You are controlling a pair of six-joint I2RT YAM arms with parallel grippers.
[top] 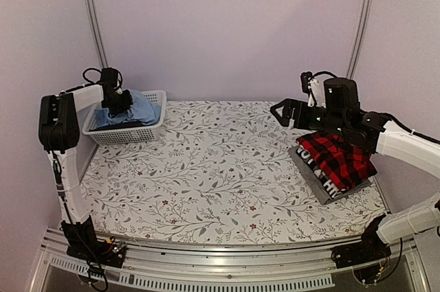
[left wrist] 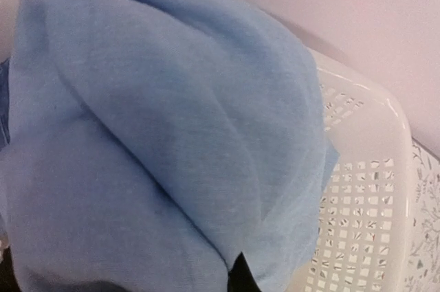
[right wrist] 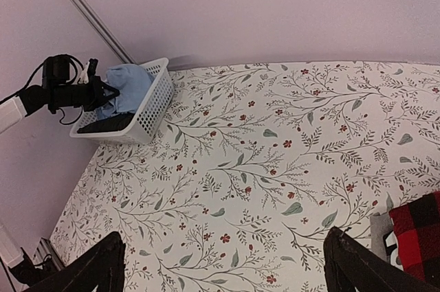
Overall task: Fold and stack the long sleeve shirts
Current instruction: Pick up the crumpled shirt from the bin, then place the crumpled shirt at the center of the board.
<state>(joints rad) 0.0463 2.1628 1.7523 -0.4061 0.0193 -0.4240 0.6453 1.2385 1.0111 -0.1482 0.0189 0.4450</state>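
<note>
The light blue shirt (top: 142, 108) is heaped in the white lattice basket (top: 130, 135) at the far left. My left gripper (top: 117, 102) is down in the basket, shut on a bunch of that shirt. In the left wrist view the blue cloth (left wrist: 172, 134) fills the frame, and one black fingertip (left wrist: 239, 275) pokes out where the folds meet. At the right, the red-and-black plaid shirt (top: 337, 158) lies folded on the folded grey shirt (top: 323, 185). My right gripper (top: 282, 112) hovers open over the table just left of that stack, holding nothing.
Something dark (right wrist: 110, 124) lies in the basket (right wrist: 155, 99) under the blue shirt (right wrist: 127, 84). The floral tablecloth (top: 220, 168) spans the table between basket and stack. Walls close in at the back and both sides. The plaid (right wrist: 419, 237) and grey (right wrist: 379, 227) edges show at lower right.
</note>
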